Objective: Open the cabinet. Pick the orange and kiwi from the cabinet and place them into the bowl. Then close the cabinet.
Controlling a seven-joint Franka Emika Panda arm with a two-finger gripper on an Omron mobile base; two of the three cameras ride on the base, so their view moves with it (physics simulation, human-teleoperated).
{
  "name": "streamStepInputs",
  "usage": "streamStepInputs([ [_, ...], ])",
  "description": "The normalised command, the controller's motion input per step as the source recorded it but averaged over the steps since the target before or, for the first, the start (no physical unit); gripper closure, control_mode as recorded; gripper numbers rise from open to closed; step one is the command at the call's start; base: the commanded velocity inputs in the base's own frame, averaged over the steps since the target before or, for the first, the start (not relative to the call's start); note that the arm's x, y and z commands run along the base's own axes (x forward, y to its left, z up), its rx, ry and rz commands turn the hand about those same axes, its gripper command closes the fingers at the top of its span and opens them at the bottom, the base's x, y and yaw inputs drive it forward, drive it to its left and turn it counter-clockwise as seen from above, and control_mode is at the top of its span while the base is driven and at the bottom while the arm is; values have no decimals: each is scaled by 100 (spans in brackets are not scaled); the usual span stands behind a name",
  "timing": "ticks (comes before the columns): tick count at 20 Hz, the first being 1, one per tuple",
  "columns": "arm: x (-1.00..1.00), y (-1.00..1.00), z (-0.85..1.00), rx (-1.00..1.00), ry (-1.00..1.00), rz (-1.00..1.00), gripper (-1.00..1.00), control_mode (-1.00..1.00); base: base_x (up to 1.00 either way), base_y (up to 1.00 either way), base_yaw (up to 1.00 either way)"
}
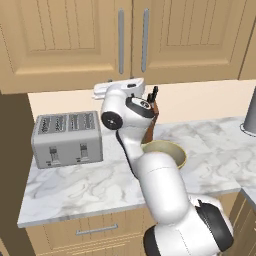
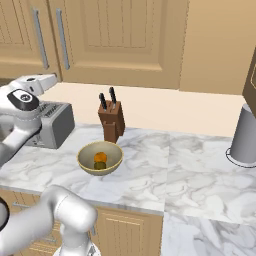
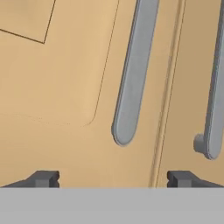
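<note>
No writing or brand readable on any item. Cabinet (image 1: 75, 35): right panelled door shut, left one slightly ajar, the two grey bar handles (image 3: 133, 74) side by side at the centre seam. Marble table (image 2: 200, 185) lies below the cabinet. Toaster (image 1: 67, 138) sits on the table, below the cabinet's left door. Bowl (image 2: 86, 154) on the table, just in front of the knife block (image 2: 112, 122); it holds the orange (image 2: 100, 157) and, touching it, the kiwi (image 2: 100, 165). Gripper (image 3: 113, 179) faces the left door near its handle, jaws wide apart, gripping nothing.
</note>
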Motion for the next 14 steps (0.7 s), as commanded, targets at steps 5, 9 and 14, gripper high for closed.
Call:
streamStepInputs([
  [5, 47, 0, -6, 0, -3, 0, -100, -100, 0, 0, 0],
  [9, 30, 0, -1, 0, -2, 0, -100, -100, 0, 0, 0],
  [14, 43, 0, 0, 0, 0, 0, -100, -100, 0, 0, 0],
])
